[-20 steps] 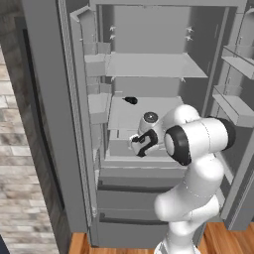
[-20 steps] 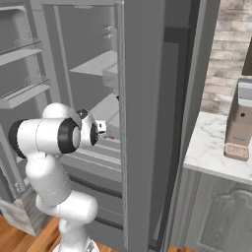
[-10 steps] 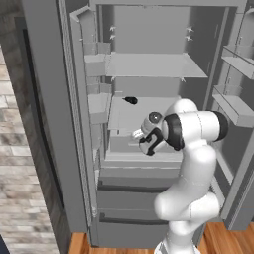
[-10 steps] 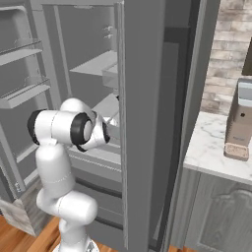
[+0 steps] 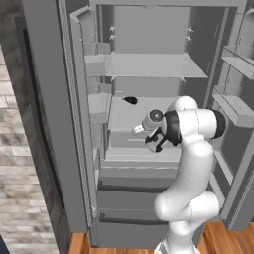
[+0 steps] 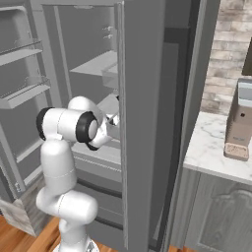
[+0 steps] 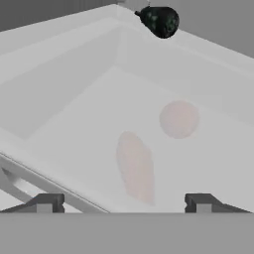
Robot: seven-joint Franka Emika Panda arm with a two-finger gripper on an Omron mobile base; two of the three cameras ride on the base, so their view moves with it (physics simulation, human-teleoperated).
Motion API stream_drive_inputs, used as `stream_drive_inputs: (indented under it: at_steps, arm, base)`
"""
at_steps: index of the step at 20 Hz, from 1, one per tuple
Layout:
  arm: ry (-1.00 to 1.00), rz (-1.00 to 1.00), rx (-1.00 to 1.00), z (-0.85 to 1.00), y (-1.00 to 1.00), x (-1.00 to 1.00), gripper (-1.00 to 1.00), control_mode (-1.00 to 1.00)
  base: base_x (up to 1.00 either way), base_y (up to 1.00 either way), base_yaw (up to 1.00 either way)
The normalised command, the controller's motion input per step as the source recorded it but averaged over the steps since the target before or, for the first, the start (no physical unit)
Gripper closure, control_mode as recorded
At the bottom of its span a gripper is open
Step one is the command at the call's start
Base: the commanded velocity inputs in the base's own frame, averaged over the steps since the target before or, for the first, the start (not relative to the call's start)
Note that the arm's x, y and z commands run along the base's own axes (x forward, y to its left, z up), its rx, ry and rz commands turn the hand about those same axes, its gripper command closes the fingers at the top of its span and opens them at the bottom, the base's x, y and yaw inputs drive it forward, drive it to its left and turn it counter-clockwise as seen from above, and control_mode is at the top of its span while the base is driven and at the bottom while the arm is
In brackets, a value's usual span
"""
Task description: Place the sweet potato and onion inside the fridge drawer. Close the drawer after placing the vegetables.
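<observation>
Left base view: the white arm's pincer [image 5: 149, 136] hangs right at the wide light-grey fridge drawer [image 5: 141, 155], which looks pushed in.

Hand view: fingertips spread apart, nothing between them. The pale elongated sweet potato [image 7: 135, 166] and the round onion [image 7: 179, 119] both lie inside, seen faintly through the lid. So I'd say loading's done, and closing too.

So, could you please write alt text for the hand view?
Inside the light-grey fridge drawer, the elongated sweet potato and the round onion lie apart, both faint and pale. The open gripper hovers above them, and a small black object sits beyond the drawer.
</observation>
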Motion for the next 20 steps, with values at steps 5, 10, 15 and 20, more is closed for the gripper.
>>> stream_drive_inputs:
  at_steps: [5,10,15,20]
  arm:
    - [-0.10,0.00,0.00,0.07,0.00,-0.20,-1.00,-1.00]
    - [-0.15,0.00,0.00,-0.01,0.00,-0.09,-1.00,-1.00]
    - [-0.22,0.00,0.00,-0.08,0.07,-0.37,-1.00,-1.00]
    - [-0.17,0.00,0.00,0.00,0.30,-1.00,-1.00,-1.00]
  base:
    - [0.00,0.00,0.00]
    - [0.00,0.00,0.00]
    - [0.00,0.00,0.00]
    - [0.00,0.00,0.00]
